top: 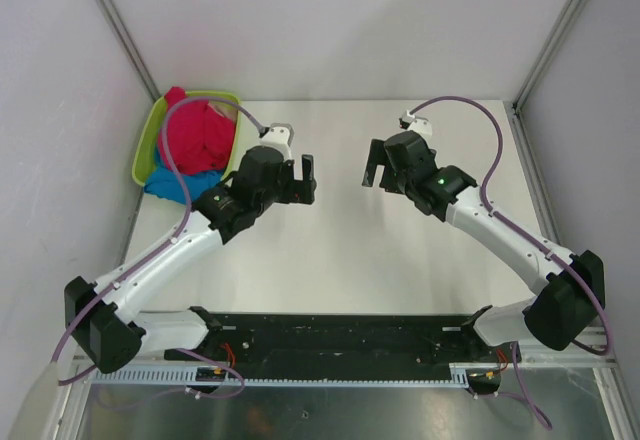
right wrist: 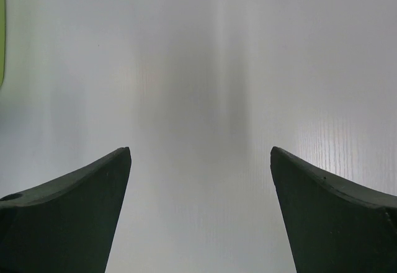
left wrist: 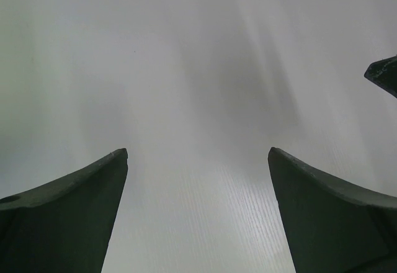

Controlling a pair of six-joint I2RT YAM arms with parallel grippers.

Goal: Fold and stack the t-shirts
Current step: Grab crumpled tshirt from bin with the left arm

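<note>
1. While the top view takes in the whole flat white desk (top: 340, 260), each wrist view shows only a bare patch of it.
2. At the desk's far-left corner, the lime-green plastic basket (top: 147, 140) holds the bright red cloth t-shirt (top: 195, 135), heaped over the bright blue cloth t-shirt (top: 170, 182). Only the top view shows the shirts.
3. The left end effector (left wrist: 198, 155) and the right end effector (right wrist: 200, 155) hover mid-desk, jaws spread wide, gripping nothing.

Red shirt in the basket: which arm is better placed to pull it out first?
Left, probably. The left gripper hangs open just right of the green basket holding the red shirt. The right gripper, also open, sits farther off across the table.
</note>
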